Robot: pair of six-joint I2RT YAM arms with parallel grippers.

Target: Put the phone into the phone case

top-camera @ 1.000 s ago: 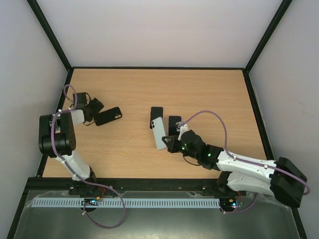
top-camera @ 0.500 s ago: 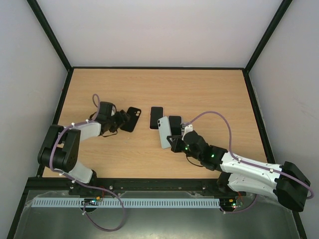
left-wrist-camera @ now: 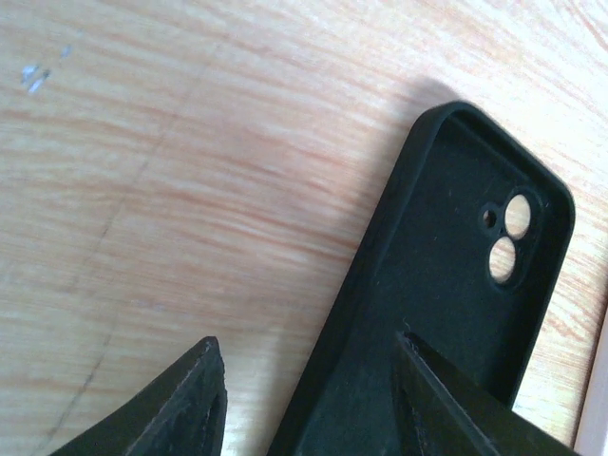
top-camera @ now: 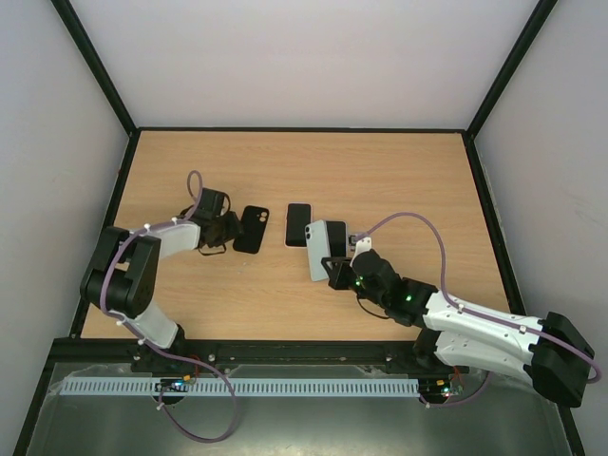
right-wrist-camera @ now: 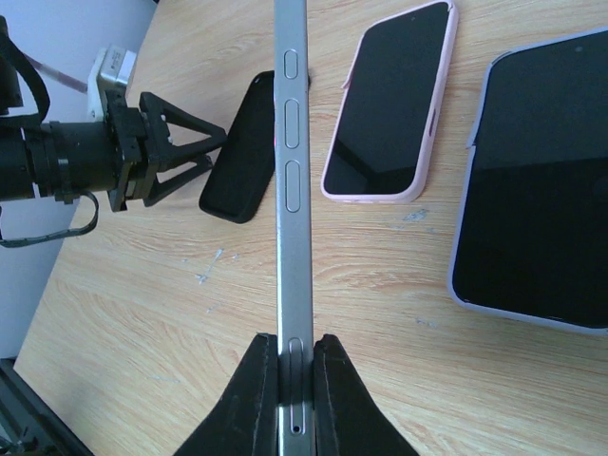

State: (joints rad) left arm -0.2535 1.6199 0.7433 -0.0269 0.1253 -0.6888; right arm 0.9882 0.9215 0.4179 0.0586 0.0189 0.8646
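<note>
1. The right gripper [right-wrist-camera: 292, 380] clenches the near end of the bare phone [right-wrist-camera: 290, 190]. It holds the phone on its edge over the table [right-wrist-camera: 142, 332], apparently to keep it clear of the pink-cased phone [right-wrist-camera: 394, 100] and the lilac-cased phone [right-wrist-camera: 537, 190].
2. The left gripper [left-wrist-camera: 307, 347] straddles a side wall of the black case [left-wrist-camera: 437, 313] with its jaws apart and not clamped, likely to steady it.
3. The phone's long axis points away from the arm bases. The case lies to its left, open side up and roughly parallel, with its camera holes at the far end.
</note>
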